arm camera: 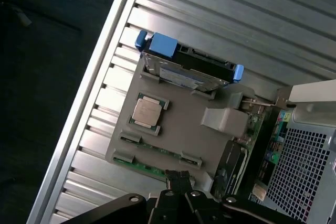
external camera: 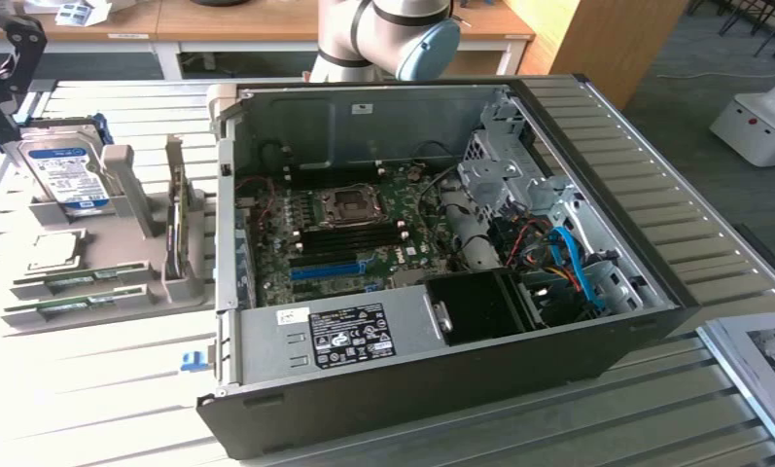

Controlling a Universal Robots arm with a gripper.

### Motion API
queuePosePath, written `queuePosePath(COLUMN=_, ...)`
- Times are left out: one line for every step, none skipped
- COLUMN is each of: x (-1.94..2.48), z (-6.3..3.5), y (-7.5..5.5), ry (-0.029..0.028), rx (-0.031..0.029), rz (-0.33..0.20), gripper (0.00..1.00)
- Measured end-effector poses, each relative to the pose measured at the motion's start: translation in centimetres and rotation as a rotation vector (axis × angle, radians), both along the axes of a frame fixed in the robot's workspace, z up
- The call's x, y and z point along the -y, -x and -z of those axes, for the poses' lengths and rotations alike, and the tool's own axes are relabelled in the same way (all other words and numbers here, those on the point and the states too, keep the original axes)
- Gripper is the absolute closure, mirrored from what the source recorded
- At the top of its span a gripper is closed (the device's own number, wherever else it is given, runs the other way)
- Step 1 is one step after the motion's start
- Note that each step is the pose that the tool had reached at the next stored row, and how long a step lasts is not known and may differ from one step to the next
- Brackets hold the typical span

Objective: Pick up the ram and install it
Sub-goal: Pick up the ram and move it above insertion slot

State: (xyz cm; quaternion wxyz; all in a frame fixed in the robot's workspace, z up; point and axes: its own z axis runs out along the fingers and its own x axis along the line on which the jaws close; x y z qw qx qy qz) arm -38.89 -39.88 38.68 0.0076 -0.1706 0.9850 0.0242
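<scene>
The gripper point(arm camera: 177, 177) was squeezed shut with nothing in it. It hung well above the gray tray point(arm camera: 178, 124). Two green ram sticks point(arm camera: 157, 152) lay flat in their slots in the tray, side by side, well below the gripper's tips. The same tray held a square silver chip point(arm camera: 148, 112), a hard drive point(arm camera: 184, 76) standing up with blue ends, and a card point(external camera: 177, 233) on its edge. Beside the tray, the computer case point(external camera: 401, 389) lay open, with a green board point(external camera: 401, 255) and a blue slot point(external camera: 325, 269) inside.
</scene>
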Motion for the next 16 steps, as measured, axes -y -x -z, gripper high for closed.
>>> queuePosePath(x=0.00, z=0.00, y=0.00, ry=0.0000, rx=0.0000, rz=-0.007, gripper=0.90)
queuePosePath(x=0.00, z=0.00, y=0.00, ry=0.0000, rx=0.0000, rz=-0.014, gripper=0.90)
queuePosePath(x=0.00, z=0.00, y=0.00, ry=0.0000, rx=0.0000, rz=-0.020, gripper=0.90)
queuePosePath(x=0.00, z=0.00, y=0.00, ry=-0.0001, rx=0.0000, rz=-0.027, gripper=0.90)
queuePosePath(x=0.00, z=0.00, y=0.00, ry=0.0000, rx=0.0000, rz=-0.034, gripper=0.90)
queuePosePath(x=0.00, z=0.00, y=0.00, ry=0.0000, rx=0.0000, rz=-0.041, gripper=0.90)
queuePosePath(x=0.00, z=0.00, y=0.00, ry=0.0000, rx=0.0000, rz=-0.049, gripper=0.90)
queuePosePath(x=0.00, z=0.00, y=0.00, ry=0.0000, rx=0.0000, rz=-0.057, gripper=0.90)
queuePosePath(x=0.00, z=0.00, y=0.00, ry=0.0000, rx=0.0000, rz=-0.065, gripper=0.90)
queuePosePath(x=0.00, z=0.00, y=0.00, ry=0.0000, rx=0.0000, rz=-0.074, gripper=0.90)
queuePosePath(x=0.00, z=0.00, y=0.00, ry=0.0000, rx=-0.0001, rz=-0.082, gripper=0.90)
queuePosePath(x=0.00, z=0.00, y=0.00, ry=-0.0001, rx=-0.0001, rz=-0.090, gripper=0.90)
queuePosePath(x=0.00, z=0.00, y=0.00, ry=0.0000, rx=-0.0001, rz=-0.099, gripper=0.90)
queuePosePath(x=0.00, z=0.00, y=0.00, ry=0.0000, rx=0.0000, rz=-0.107, gripper=0.90)
queuePosePath(x=0.00, z=0.00, y=0.00, ry=0.0000, rx=-0.0001, rz=-0.116, gripper=0.90)
queuePosePath(x=0.00, z=0.00, y=0.00, ry=0.0000, rx=0.0000, rz=-0.125, gripper=0.90)
